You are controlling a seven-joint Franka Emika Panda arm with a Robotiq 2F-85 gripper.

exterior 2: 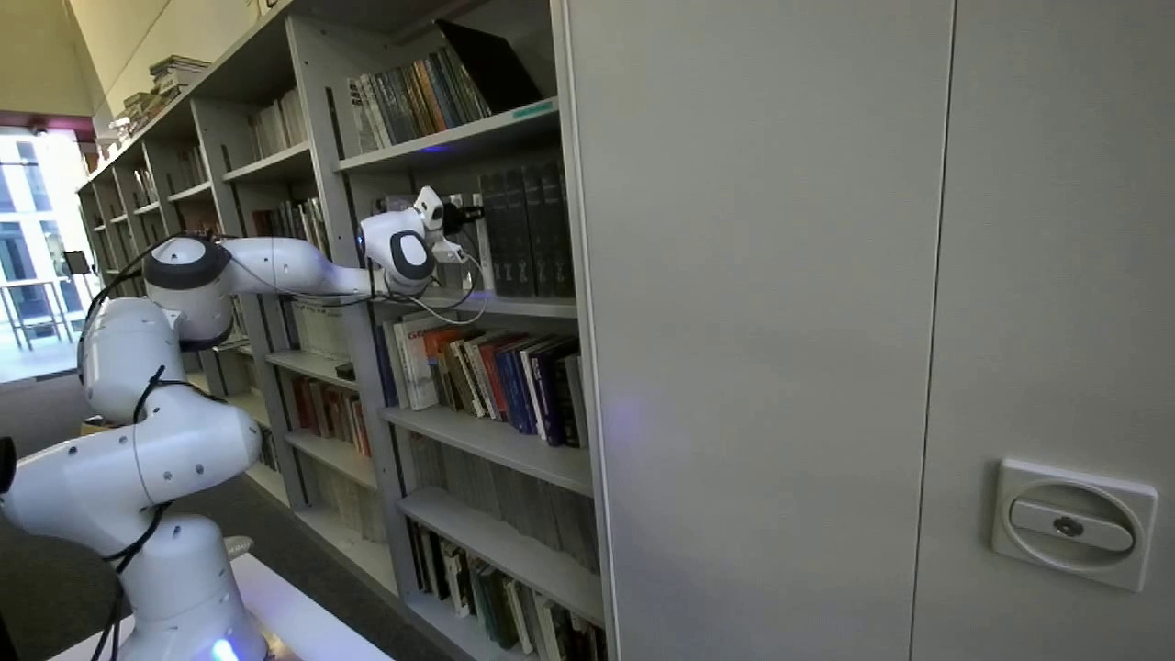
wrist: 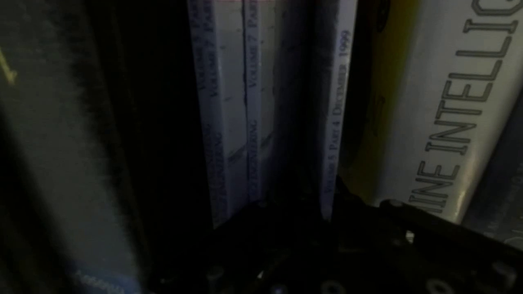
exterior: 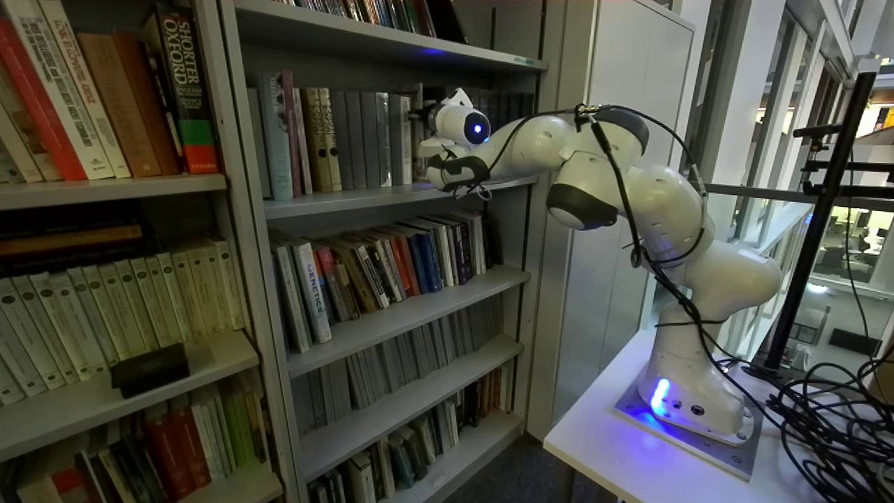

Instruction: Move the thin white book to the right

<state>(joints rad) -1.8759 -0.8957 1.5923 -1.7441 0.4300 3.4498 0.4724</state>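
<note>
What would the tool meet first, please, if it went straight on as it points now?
Probably the thin white book, which runs down to the tool in the wrist view; darkness there leaves depth and contact unclear.

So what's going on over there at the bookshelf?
A white robot arm extends into a grey metal-looking bookshelf. Its black fingers appear shut on a thin white book, though the wrist view is dark. There, a dark gap shows between that book and the pale upright volumes to its left.
</note>
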